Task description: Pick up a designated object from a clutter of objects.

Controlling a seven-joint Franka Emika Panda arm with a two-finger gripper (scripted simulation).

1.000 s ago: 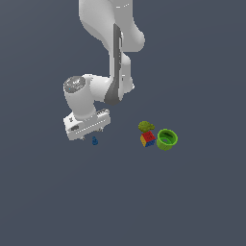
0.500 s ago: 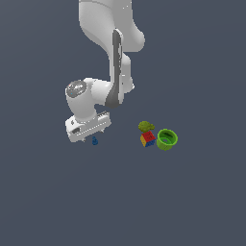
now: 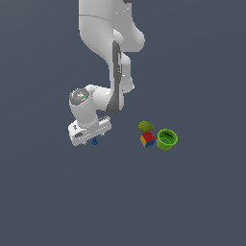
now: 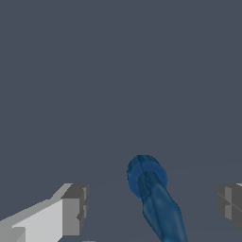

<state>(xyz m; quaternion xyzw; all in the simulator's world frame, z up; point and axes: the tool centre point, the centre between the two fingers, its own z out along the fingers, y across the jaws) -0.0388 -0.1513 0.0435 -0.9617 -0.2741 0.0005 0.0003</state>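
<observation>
The designated object, a tiny dark blue piece (image 3: 95, 141) with a narrow body and a wider round end, lies on the grey floor apart from the other items. In the wrist view it (image 4: 153, 194) lies between my two fingers, touching neither. My gripper (image 3: 91, 140) hangs directly over it, open and empty, with one fingertip (image 4: 73, 210) on one side and the other (image 4: 230, 205) far on the other side. The rest of the clutter sits toward the exterior view's right. The grey-white ball is not in view.
An olive-green lumpy thing (image 3: 145, 126), a red-yellow-blue cube (image 3: 148, 139) and a bright green cup (image 3: 167, 139) stand close together at the exterior view's right. The white arm (image 3: 108, 57) rises above the gripper. The floor is plain dark grey.
The gripper has come down a little over the blue piece. The blue piece and the other items have not moved.
</observation>
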